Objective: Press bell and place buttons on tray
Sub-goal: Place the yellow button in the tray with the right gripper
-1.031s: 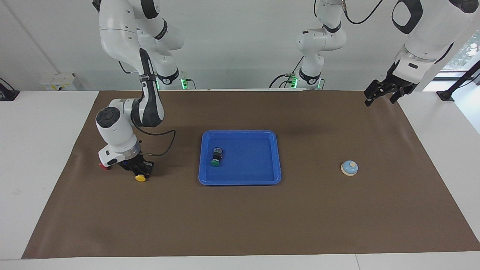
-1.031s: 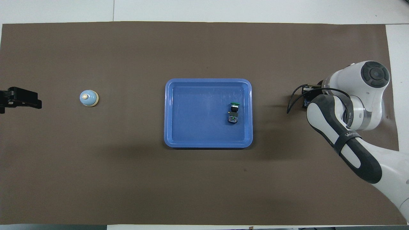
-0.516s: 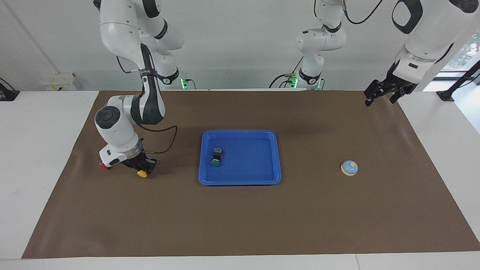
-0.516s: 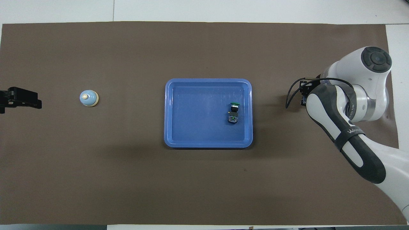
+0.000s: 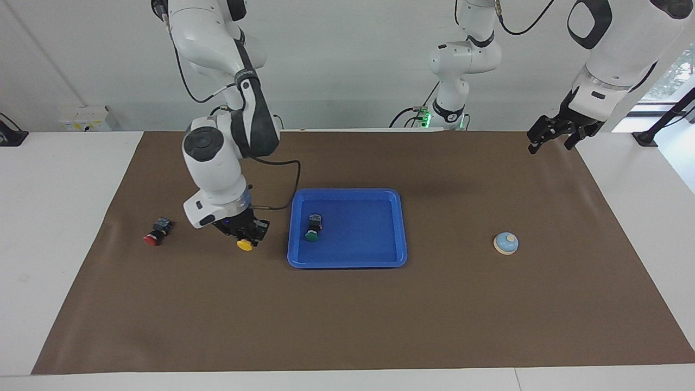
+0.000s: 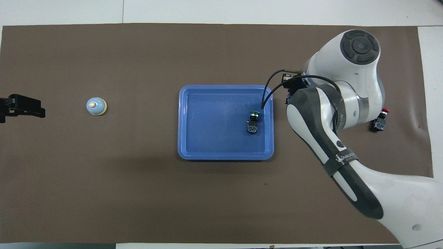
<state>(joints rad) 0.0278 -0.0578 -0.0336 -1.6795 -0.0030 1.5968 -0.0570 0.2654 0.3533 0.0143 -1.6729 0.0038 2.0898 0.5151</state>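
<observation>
My right gripper (image 5: pixel 246 238) is shut on the yellow button (image 5: pixel 245 245) and holds it in the air over the mat, between the red button and the tray. In the overhead view my right arm hides this button. The red button (image 5: pixel 153 237) (image 6: pixel 380 121) lies on its side on the mat toward the right arm's end. The green button (image 5: pixel 313 228) (image 6: pixel 253 121) lies inside the blue tray (image 5: pixel 347 262) (image 6: pixel 225 156). The light-blue bell (image 5: pixel 505 243) (image 6: pixel 96 105) stands on the mat toward the left arm's end. My left gripper (image 5: pixel 554 138) (image 6: pixel 20 107) waits open, raised over the mat's edge at that end.
A brown mat (image 5: pixel 347 326) covers most of the white table. A black cable (image 5: pixel 282 184) loops from my right wrist over the mat beside the tray. The tray sits at the mat's middle.
My right arm has lifted the yellow button off the mat and carried it toward the tray. The red button, earlier mostly hidden by the gripper, now shows. The left arm has not moved.
</observation>
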